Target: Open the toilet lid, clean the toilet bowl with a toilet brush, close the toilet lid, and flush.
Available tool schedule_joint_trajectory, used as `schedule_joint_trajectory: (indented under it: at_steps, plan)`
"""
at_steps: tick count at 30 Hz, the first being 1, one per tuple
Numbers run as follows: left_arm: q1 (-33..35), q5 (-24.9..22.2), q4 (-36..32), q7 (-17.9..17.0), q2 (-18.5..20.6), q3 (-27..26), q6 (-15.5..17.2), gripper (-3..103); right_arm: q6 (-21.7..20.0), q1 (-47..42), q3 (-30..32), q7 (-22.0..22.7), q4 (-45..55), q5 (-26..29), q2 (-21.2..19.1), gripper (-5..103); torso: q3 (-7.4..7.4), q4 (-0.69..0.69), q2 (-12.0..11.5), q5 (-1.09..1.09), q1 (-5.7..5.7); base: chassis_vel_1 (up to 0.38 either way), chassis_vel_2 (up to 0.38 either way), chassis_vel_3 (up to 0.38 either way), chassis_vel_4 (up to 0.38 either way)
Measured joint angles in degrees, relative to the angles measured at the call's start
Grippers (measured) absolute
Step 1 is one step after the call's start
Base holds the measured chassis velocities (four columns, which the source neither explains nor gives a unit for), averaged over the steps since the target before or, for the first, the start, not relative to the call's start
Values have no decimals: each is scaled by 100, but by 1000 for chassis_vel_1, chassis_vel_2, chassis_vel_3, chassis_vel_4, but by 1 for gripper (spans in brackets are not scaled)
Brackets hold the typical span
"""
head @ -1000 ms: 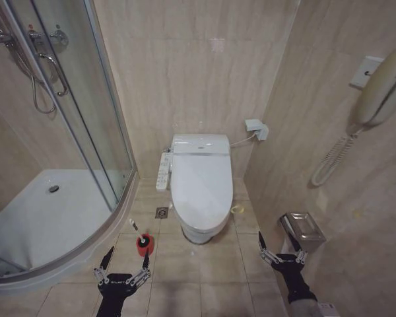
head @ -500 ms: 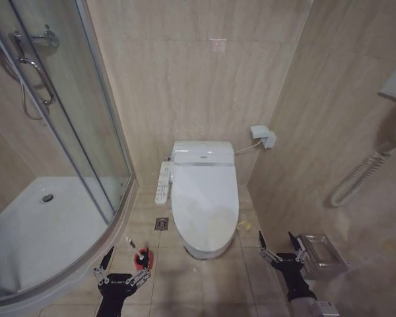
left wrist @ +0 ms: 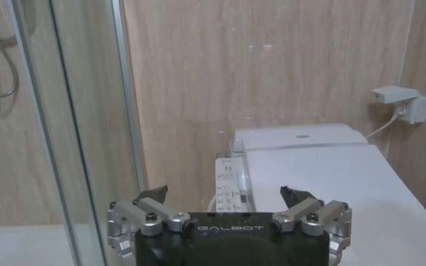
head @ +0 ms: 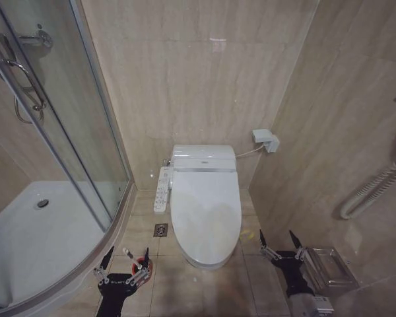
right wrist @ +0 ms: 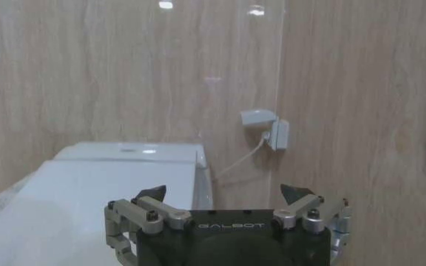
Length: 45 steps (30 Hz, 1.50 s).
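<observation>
Your left gripper (head: pixel 123 264) hangs low over the floor tiles with its fingers spread wide and nothing between them. Just behind it stands the toilet brush (head: pixel 129 254) in its red cup holder (head: pixel 138 267), close to the curved edge of the shower tray (head: pixel 26 238). Your right gripper (head: pixel 278 242) is also wide and empty, held low on the other side of the toilet, just beside the steel paper holder on the right wall.

Between the two arms sits the toilet lid (head: pixel 206 208), shut flat over the toilet bowl, so none of the bowl's inside can be seen and the first step is not yet done. A control panel (head: pixel 162 190) juts from the toilet's left flank, and a wall socket (head: pixel 265 139) with its cable sits behind on the right.

Watch three things, in my judgement. The lid is glossy and smooth, so a fingertip hooking its front edge could slip off and let it drop. The left gripper is so close to the brush that a careless sweep could tip the holder over. And the right arm has little room: swinging it outward risks knocking the paper holder or the wall.
</observation>
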Motion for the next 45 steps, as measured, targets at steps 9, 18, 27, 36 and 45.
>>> schedule_joint_trajectory:
  at_steps: [9,18,27,36,45]
  plan:
    - [0,0,0,0,0,0,0,99,334,384,-104,-60,-728,-64,-7,100,0,1,0,0,2,0,0,0,0]
    - [0,0,0,0,0,0,0,99,627,649,-189,-60,-1320,-278,-22,100,1,1,0,0,2,0,0,0,0]
    - [0,0,0,0,0,0,0,99,881,822,-239,26,-1788,-390,-6,100,1,1,0,0,2,0,0,0,0]
    - [0,0,0,0,0,0,0,99,1149,1104,-296,38,-2301,-593,-16,100,1,1,0,0,2,0,0,0,0]
    - [0,0,0,0,0,0,0,99,1331,1368,-397,-17,-2757,-819,19,100,1,0,0,0,2,0,0,0,0]
